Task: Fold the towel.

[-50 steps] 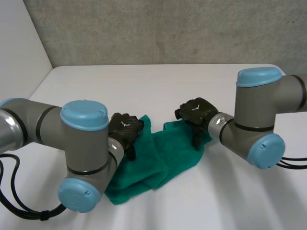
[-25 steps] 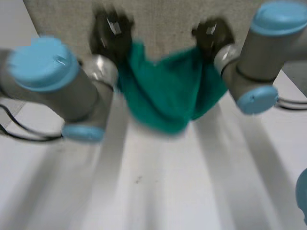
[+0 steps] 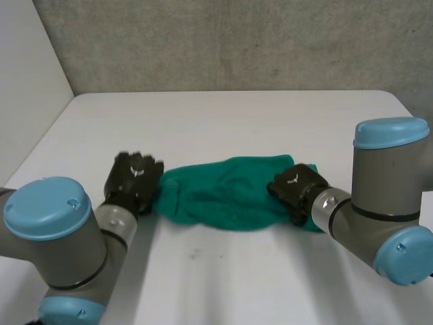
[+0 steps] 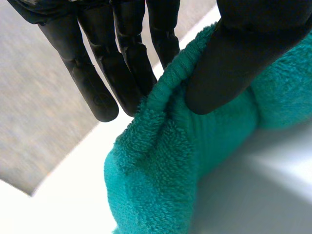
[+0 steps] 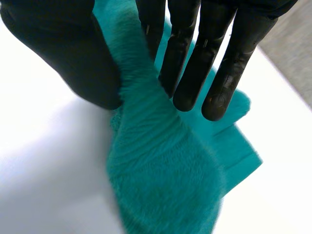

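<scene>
**Towel held at both ends, ends off the surface**

The green towel (image 3: 226, 193) hung in a broad, loose band over the white surface (image 3: 237, 115), running side to side btwn the two hands.

The left hand (image 3: 135, 177) was at the towel's left end, back of the hand up. The left arm (image 3: 47, 230) reached in from the towel's near side. In the left wrist view the thumb (image 4: 229, 58) pressed on one side of a raised fold of terry. The fingers (image 4: 126, 63), nearly straight, sat on the other side, so the fold was pinched btwn them. The rest of the cloth dropped away past the fingertips.

The right hand (image 3: 294, 189) was at the towel's right end, partly over the cloth, w/ a bit of towel showing beyond it by the wrist. The right arm (image 3: 385, 196) also came in from the towel's near side. In the right wrist view its thumb (image 5: 63, 53) & fairly straight fingers (image 5: 195, 53) had a ridge of cloth clamped btwn them. A flat corner of towel showed past the fingertips.

Both hands were low, about level w/ the towel. Neither touched the surface.
</scene>
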Robot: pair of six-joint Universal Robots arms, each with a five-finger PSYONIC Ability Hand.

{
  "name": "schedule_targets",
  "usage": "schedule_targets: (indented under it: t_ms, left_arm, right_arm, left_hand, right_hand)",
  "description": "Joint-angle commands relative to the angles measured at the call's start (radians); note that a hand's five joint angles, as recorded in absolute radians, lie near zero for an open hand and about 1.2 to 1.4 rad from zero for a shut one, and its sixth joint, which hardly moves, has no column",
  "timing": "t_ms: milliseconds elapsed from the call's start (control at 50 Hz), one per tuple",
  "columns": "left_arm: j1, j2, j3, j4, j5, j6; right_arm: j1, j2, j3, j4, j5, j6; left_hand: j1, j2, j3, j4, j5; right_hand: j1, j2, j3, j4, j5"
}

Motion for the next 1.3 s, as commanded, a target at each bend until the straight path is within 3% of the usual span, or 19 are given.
schedule_targets:
  t_ms: [20,100,140,280,360,440,560,700,820,840,880,900,920,960,1080,1140,1200,1240,1300]
  left_arm:
    - [0.014,0.063,-0.017,-0.236,-0.001,-0.01]
    - [0.003,0.125,-0.009,-0.36,0.012,-0.01]
    - [-0.003,0.168,0.011,-0.408,0.013,-0.008]
    - [-0.021,0.22,0.136,-0.402,0.01,-0.008]
    - [-0.032,0.157,0.232,-0.393,0.007,-0.01]
    - [-0.037,0.039,0.336,-0.399,0.001,-0.026]
    - [-0.037,-0.128,0.442,-0.408,0.001,-0.086]
    - [-0.029,-0.249,0.468,-0.542,0.006,-0.092]
    - [-0.015,-0.26,0.447,-0.605,0.01,-0.085]
    - [-0.014,-0.26,0.445,-0.617,0.012,-0.079]
    - [-0.014,-0.26,0.447,-0.618,0.012,-0.076]
    - [-0.012,-0.257,0.451,-0.62,0.012,-0.069]
    - [-0.012,-0.251,0.462,-0.618,0.012,-0.059]
    - [-0.011,-0.248,0.476,-0.612,0.012,-0.04]
    - [-0.011,-0.254,0.627,-0.571,0.01,0.084]
    - [-0.005,-0.251,0.755,-0.459,0.006,0.154]
    - [0.026,-0.225,0.835,-0.252,0.001,0.19]
    - [0.041,-0.169,0.836,-0.115,-0.001,0.187]
    - [0.043,-0.136,0.83,-0.05,-0.001,0.182]
  right_arm:
    - [-0.006,-0.044,-0.018,0.044,0.011,-0.016]
    - [-0.006,-0.084,-0.021,0.042,0.009,-0.013]
    - [-0.008,-0.12,-0.024,0.034,0.0,-0.005]
    - [-0.026,-0.133,-0.089,0.03,-0.004,0.036]
    - [-0.029,-0.11,-0.159,0.04,-0.011,0.055]
    - [-0.029,-0.001,-0.251,0.074,-0.032,0.053]
    - [-0.032,0.148,-0.427,0.246,-0.044,0.044]
    - [-0.043,0.278,-0.541,0.448,-0.052,-0.01]
    - [-0.052,0.287,-0.515,0.45,-0.049,-0.062]
    - [-0.052,0.287,-0.509,0.455,-0.05,-0.075]
    - [-0.052,0.287,-0.509,0.455,-0.05,-0.086]
    - [-0.052,0.284,-0.512,0.453,-0.054,-0.091]
    - [-0.054,0.283,-0.518,0.452,-0.055,-0.099]
    - [-0.054,0.28,-0.535,0.449,-0.055,-0.105]
    - [-0.072,0.315,-0.784,0.433,-0.032,-0.082]
    - [-0.075,0.344,-0.952,0.374,-0.012,-0.022]
    - [-0.079,0.352,-1.124,0.257,0.031,0.099]
    - [-0.082,0.347,-1.155,0.173,0.049,0.183]
    - [-0.082,0.323,-1.123,0.104,0.042,0.236]
  left_hand:
    - [0.199,0.114,0.119,0.118,0.184]
    - [-0.46,-0.545,-0.54,-0.541,-0.475]
    - [-0.602,-0.687,-0.682,-0.684,-0.618]
    - [-0.676,-0.761,-0.756,-0.758,-0.692]
    - [-0.714,-0.799,-0.794,-0.796,-0.73]
    - [-0.714,-0.8,-0.794,-0.796,-0.73]
    - [-0.814,-0.899,-0.894,-0.896,-0.83]
    - [-0.873,-0.958,-0.953,-0.954,-0.889]
    - [-0.73,-0.815,-0.81,-0.811,-0.746]
    - [-0.523,-0.608,-0.603,-0.604,-0.539]
    - [-0.413,-0.498,-0.493,-0.495,-0.429]
    - [-0.159,-0.244,-0.239,-0.241,-0.175]
    - [0.117,0.031,0.037,0.035,0.101]
    - [0.283,0.198,0.203,0.201,0.267]
    - [0.283,0.198,0.203,0.202,0.268]
    - [0.283,0.198,0.203,0.202,0.268]
    - [0.283,0.198,0.203,0.202,0.268]
    - [0.283,0.198,0.203,0.202,0.268]
    - [0.283,0.198,0.203,0.202,0.268]
  right_hand:
    - [-0.605,-0.794,-0.799,-0.801,-0.779]
    - [-0.639,-0.827,-0.833,-0.834,-0.813]
    - [-0.654,-0.842,-0.847,-0.849,-0.827]
    - [-0.651,-0.839,-0.844,-0.846,-0.824]
    - [-0.639,-0.827,-0.833,-0.834,-0.813]
    - [-0.627,-0.815,-0.821,-0.823,-0.801]
    - [-0.624,-0.812,-0.818,-0.82,-0.798]
    - [-0.735,-0.924,-0.929,-0.931,-0.909]
    - [-0.654,-0.842,-0.848,-0.849,-0.828]
    - [-0.456,-0.644,-0.65,-0.651,-0.63]
    - [-0.229,-0.417,-0.423,-0.425,-0.403]
    - [-0.094,-0.282,-0.288,-0.29,-0.268]
    - [0.241,0.053,0.048,0.046,0.068]
    - [0.469,0.281,0.276,0.274,0.296]
    - [0.47,0.282,0.276,0.274,0.296]
    - [0.47,0.282,0.276,0.274,0.296]
    - [0.47,0.282,0.276,0.274,0.296]
    - [0.47,0.282,0.276,0.274,0.296]
    - [0.47,0.282,0.276,0.274,0.296]
